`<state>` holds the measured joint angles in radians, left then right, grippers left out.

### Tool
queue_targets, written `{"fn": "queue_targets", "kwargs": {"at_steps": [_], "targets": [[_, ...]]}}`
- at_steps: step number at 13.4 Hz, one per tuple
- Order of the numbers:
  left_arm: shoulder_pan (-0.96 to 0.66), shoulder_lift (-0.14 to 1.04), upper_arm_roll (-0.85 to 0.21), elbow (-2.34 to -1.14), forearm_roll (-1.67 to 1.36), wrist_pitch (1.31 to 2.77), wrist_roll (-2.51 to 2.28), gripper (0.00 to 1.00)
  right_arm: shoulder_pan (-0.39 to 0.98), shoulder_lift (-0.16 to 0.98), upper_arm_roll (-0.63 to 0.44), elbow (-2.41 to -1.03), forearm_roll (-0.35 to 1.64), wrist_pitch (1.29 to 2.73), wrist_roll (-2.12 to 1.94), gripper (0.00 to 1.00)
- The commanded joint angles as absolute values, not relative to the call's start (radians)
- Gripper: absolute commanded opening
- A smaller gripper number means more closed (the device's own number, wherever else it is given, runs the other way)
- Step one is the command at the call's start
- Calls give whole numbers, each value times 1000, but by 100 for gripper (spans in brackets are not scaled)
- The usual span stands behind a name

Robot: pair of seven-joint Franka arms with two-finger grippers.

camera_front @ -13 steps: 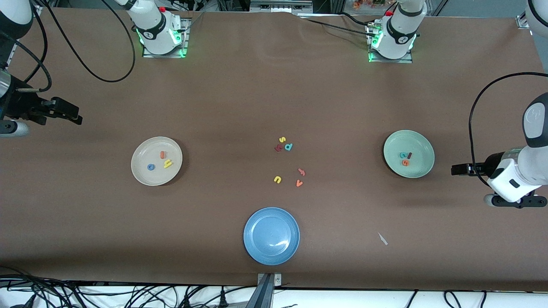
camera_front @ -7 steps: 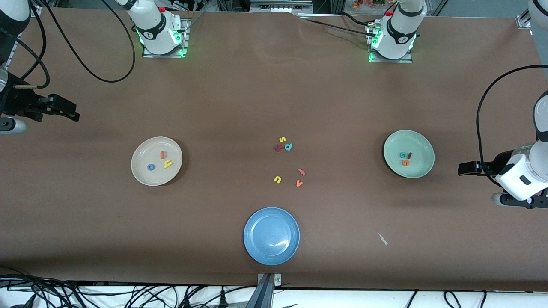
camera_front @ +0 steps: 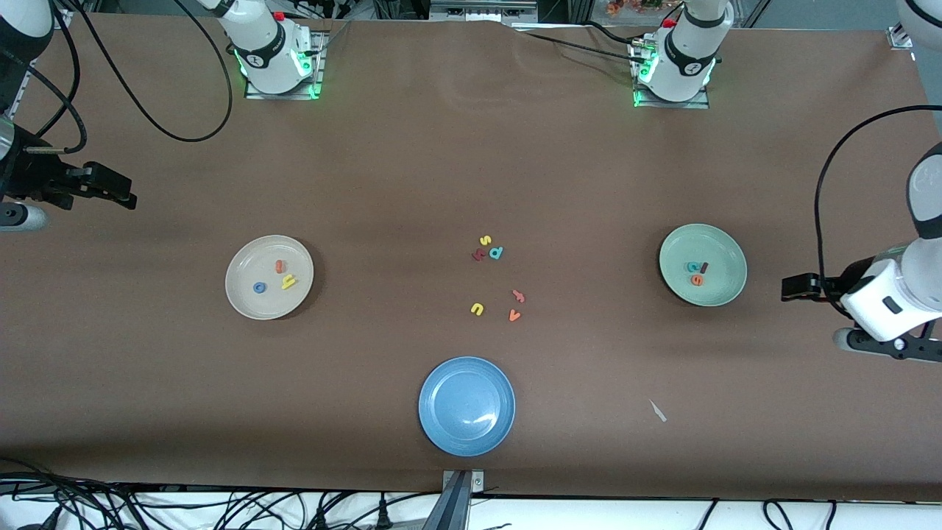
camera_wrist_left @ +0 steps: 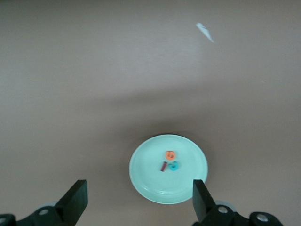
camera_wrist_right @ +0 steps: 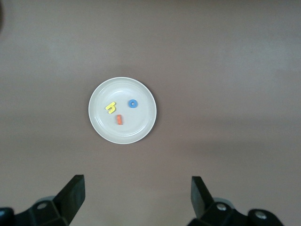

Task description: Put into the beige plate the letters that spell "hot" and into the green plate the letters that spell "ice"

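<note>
From the front we see the beige plate (camera_front: 269, 277) toward the right arm's end of the table, with the yellow h (camera_front: 288, 281), the blue o (camera_front: 259, 288) and the orange t (camera_front: 280, 266) lying flat in it, a little apart from one another. The green plate (camera_front: 703, 265) sits toward the left arm's end and holds the teal c (camera_front: 692, 267), the dark red i (camera_front: 704, 268) and the orange e (camera_front: 697, 280) in a tight cluster; the i is a short bar, its long axis running roughly toward the bases. Loose letters (camera_front: 494, 276) lie between the plates, and a blue plate (camera_front: 466, 405) lies nearer the camera than they do. The left gripper (camera_front: 789, 288) hangs over bare table at its arm's end, pointing almost straight down, well apart from the green plate; the right gripper (camera_front: 126, 193) hangs at the other end, well apart from the beige plate. In the left wrist view we see the left gripper (camera_wrist_left: 140, 199) with its jaws spread wide and nothing between them; the green plate (camera_wrist_left: 168, 168) lies far below, between the two fingers, with e (camera_wrist_left: 170, 154), i (camera_wrist_left: 163, 166) and c (camera_wrist_left: 174, 165) in it. In the right wrist view the right gripper (camera_wrist_right: 137, 195) is likewise spread wide and holds nothing; the beige plate (camera_wrist_right: 122, 110) lies out ahead of the fingers, carrying h (camera_wrist_right: 110, 108), o (camera_wrist_right: 133, 103) and t (camera_wrist_right: 120, 119).
</note>
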<state>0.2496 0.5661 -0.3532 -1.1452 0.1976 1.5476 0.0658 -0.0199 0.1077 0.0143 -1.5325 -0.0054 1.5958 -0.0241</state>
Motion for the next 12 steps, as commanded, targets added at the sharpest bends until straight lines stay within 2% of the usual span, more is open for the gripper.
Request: {"fn": "queue_targets", "kwargs": {"at_steps": [1, 2, 5, 12], "targets": [[73, 511, -59, -1164, 17, 1552, 176, 97, -17, 110, 14, -1517, -21, 1575, -34, 100], [19, 493, 7, -1198, -4, 1571, 208, 97, -17, 110, 14, -1517, -21, 1575, -34, 100], [9, 456, 28, -1291, -8, 1647, 215, 97, -17, 110, 14, -1517, -21, 1575, -34, 100], [18, 462, 26, -1289, -5, 1646, 221, 100, -18, 110, 14, -1519, -18, 1574, -32, 100]]}}
